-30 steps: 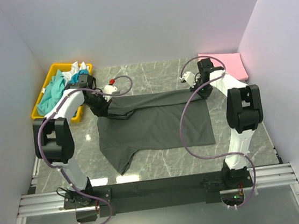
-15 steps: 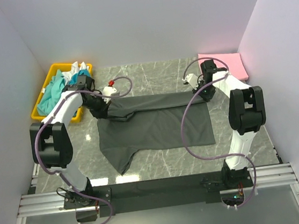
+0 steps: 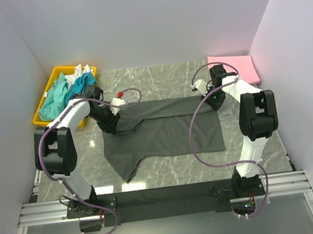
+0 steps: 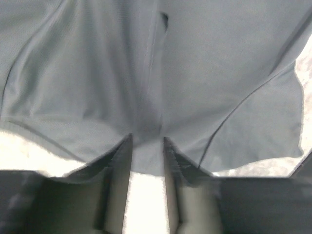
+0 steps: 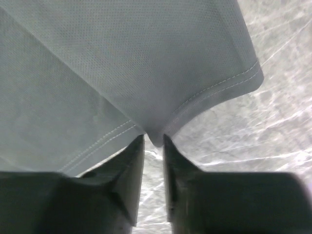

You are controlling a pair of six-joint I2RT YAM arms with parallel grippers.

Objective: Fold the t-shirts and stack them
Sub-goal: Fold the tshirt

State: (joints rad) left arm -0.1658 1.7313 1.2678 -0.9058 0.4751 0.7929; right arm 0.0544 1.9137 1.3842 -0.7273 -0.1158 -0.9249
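Note:
The dark charcoal t-shirt (image 3: 163,130) lies spread on the marble table, its far part doubled over toward me. My left gripper (image 3: 110,121) sits low at the fold's left end. In the left wrist view its jaws (image 4: 147,139) stand a little apart, with the grey cloth (image 4: 156,73) lying slack between the tips. My right gripper (image 3: 215,100) is at the fold's right end. Its jaws (image 5: 153,139) are also slightly apart, and a hemmed cloth corner (image 5: 161,131) rests just at the tips. A folded pink t-shirt (image 3: 235,67) lies at the back right.
A yellow tray (image 3: 39,118) at the back left holds bunched teal (image 3: 58,97) and white (image 3: 80,72) t-shirts. White walls close in the left, back and right sides. The arm bases and a metal rail (image 3: 166,198) run along the near edge.
Both grippers carried the shirt's far edge a little toward me and lowered it. Their jaws, shut on the cloth before, have now parted.

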